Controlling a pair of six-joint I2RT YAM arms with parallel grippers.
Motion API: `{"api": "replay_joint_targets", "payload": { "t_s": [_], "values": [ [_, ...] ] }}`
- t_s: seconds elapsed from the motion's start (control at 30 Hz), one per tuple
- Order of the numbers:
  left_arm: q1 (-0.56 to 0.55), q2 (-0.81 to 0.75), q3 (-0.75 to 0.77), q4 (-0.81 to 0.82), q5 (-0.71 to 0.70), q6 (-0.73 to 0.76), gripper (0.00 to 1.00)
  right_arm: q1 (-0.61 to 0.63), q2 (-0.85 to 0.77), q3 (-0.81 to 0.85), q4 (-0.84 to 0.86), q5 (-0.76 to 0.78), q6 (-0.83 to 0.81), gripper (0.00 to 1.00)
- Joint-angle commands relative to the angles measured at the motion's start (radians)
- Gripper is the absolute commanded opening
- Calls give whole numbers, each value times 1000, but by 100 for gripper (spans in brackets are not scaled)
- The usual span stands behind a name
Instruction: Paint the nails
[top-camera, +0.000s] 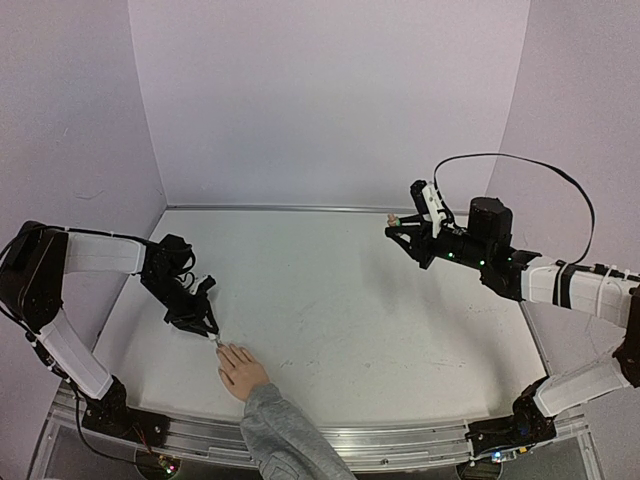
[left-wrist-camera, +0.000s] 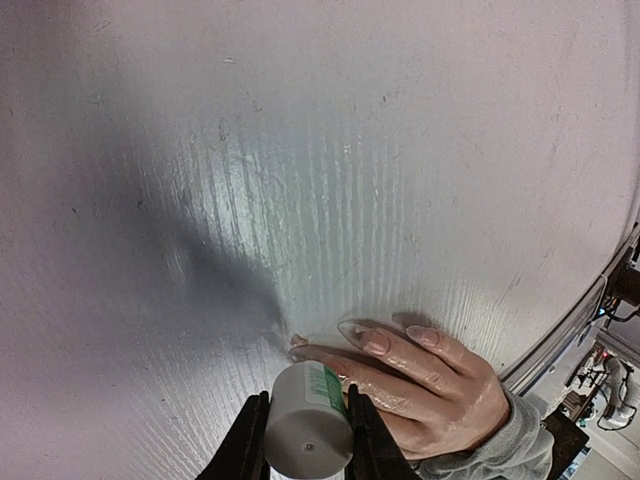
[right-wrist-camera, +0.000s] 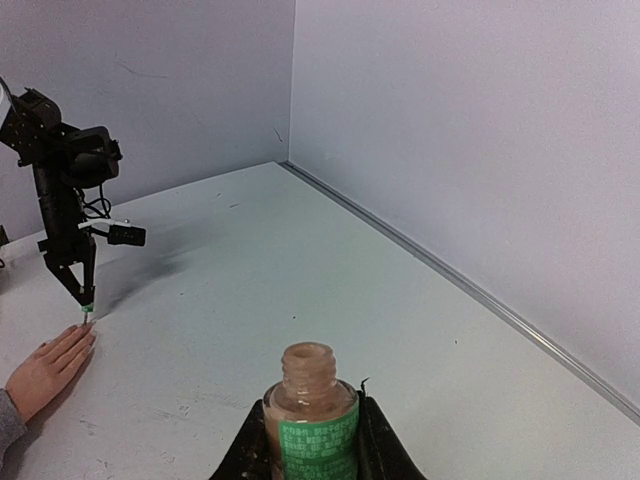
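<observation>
Nails (left-wrist-camera: 375, 343): brush cap (left-wrist-camera: 305, 415) tip at 1 end fingernail of mannequin hand (left-wrist-camera: 430, 385); rest look bare. Left hand (left-wrist-camera: 308, 445) pinches the cap, right hand (right-wrist-camera: 308, 455) pinches open polish bottle (right-wrist-camera: 312, 400).

Seen from just above the table (left-wrist-camera: 300, 150), the left gripper (left-wrist-camera: 305, 400) rises from the bottom edge, its two dark fingers (left-wrist-camera: 245, 445) clamped on a whitish cylinder (left-wrist-camera: 305, 430) with a green label. Just beyond it a flesh-coloured hand (left-wrist-camera: 425, 390) lies flat, its fingers pointing left. Its pale nails (left-wrist-camera: 375, 343) look glossy. A grey sleeve (left-wrist-camera: 500, 455) covers the wrist.
</observation>
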Motion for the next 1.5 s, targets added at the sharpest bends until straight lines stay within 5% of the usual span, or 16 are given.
{"api": "replay_joint_targets", "payload": {
  "t_s": [0.0, 1.47],
  "values": [
    [-2, 4, 44, 21, -15, 4, 0, -4, -4, 8, 71, -15, 14, 0],
    [-3, -20, 36, -23, 38, 26, 0, -5, -16, 6, 74, -30, 16, 0]
  ]
}}
